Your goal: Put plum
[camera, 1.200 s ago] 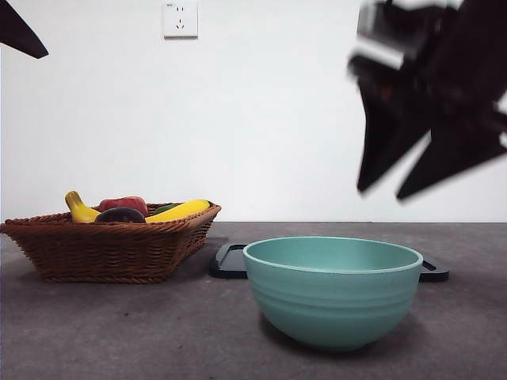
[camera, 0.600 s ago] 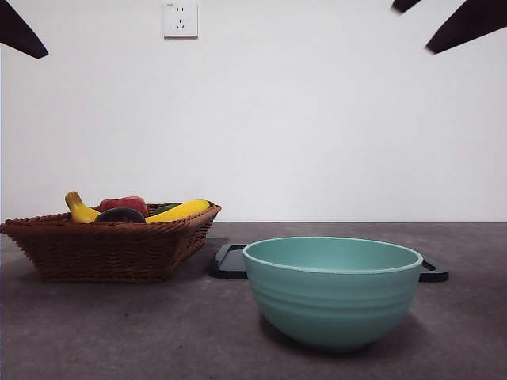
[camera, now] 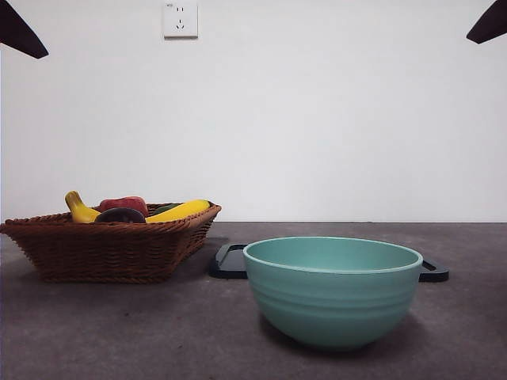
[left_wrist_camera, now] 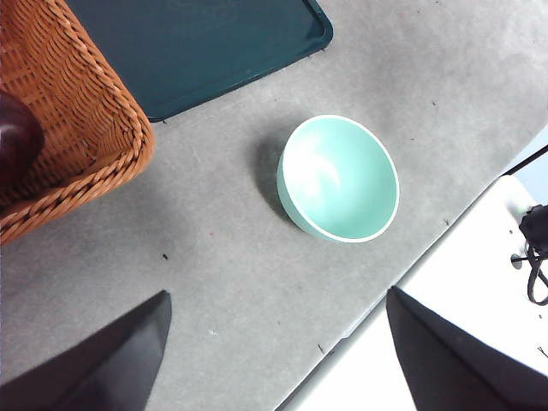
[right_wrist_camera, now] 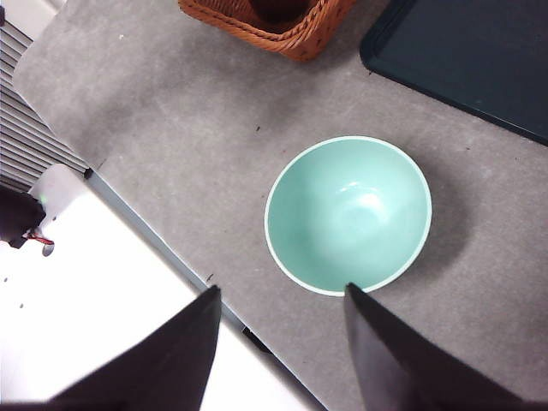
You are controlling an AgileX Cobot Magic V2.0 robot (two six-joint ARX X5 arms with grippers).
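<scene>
The plum (camera: pixel 120 214) lies in the basket (camera: pixel 111 249), left of the bowl (camera: pixel 333 291). Both grippers, left (left_wrist_camera: pixel 278 360) and right (right_wrist_camera: pixel 282 360), hang high above the table, jaws apart

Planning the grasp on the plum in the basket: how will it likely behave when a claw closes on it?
The plum looks round and glossy, so it may slip between flat jaws. Nestled among other fruit in the wicker basket, it probably won't roll until lifted. On the bare table it likely would.
</scene>
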